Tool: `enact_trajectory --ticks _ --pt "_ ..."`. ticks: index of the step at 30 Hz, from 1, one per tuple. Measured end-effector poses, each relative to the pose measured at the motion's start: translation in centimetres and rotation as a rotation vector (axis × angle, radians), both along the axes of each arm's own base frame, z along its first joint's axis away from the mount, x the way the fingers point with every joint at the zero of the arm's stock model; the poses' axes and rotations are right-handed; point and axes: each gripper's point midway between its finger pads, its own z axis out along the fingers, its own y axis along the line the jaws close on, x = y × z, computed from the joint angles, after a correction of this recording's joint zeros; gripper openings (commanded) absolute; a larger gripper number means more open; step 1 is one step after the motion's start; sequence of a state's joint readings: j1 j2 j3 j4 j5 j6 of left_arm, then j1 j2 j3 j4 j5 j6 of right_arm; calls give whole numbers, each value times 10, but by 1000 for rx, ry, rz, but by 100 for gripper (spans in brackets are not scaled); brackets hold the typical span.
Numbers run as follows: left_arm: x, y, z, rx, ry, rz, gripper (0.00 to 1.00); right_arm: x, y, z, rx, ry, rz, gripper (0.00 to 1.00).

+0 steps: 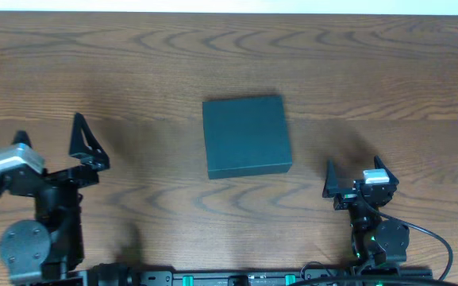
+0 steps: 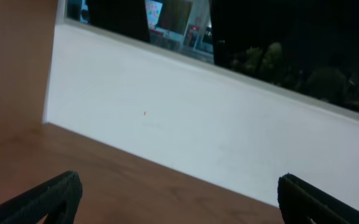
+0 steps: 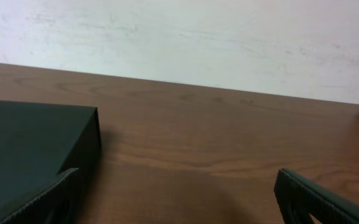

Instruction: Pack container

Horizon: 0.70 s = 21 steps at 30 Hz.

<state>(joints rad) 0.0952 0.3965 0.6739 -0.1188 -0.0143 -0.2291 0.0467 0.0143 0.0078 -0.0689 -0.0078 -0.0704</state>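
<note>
The dark teal-green container (image 1: 246, 136) lies closed and flat in the middle of the wooden table. Its far right corner also shows at the left of the right wrist view (image 3: 36, 146). My left gripper (image 1: 86, 147) is open and empty at the left of the table, well clear of the container; in the left wrist view (image 2: 179, 196) its fingers frame bare table and a white wall. My right gripper (image 1: 354, 181) is open and empty, to the right of and nearer than the container; its fingers show in the right wrist view (image 3: 179, 199).
The wooden table (image 1: 133, 63) runs back to a white wall (image 3: 179, 37). A dark window (image 2: 260, 43) sits above the wall in the left wrist view. Both arm bases stand along the front edge.
</note>
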Motion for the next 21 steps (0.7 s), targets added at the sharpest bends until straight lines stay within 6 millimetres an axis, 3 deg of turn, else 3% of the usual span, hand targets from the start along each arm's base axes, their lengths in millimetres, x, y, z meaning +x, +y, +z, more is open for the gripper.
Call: enact_trajectory --ticks 10,21 --pt "13 1 -70 -39 78 -1 99 0 0 0 0 0 0 99" --pt "1 -3 -88 -63 43 -17 98 0 0 0 0 0 0 99"
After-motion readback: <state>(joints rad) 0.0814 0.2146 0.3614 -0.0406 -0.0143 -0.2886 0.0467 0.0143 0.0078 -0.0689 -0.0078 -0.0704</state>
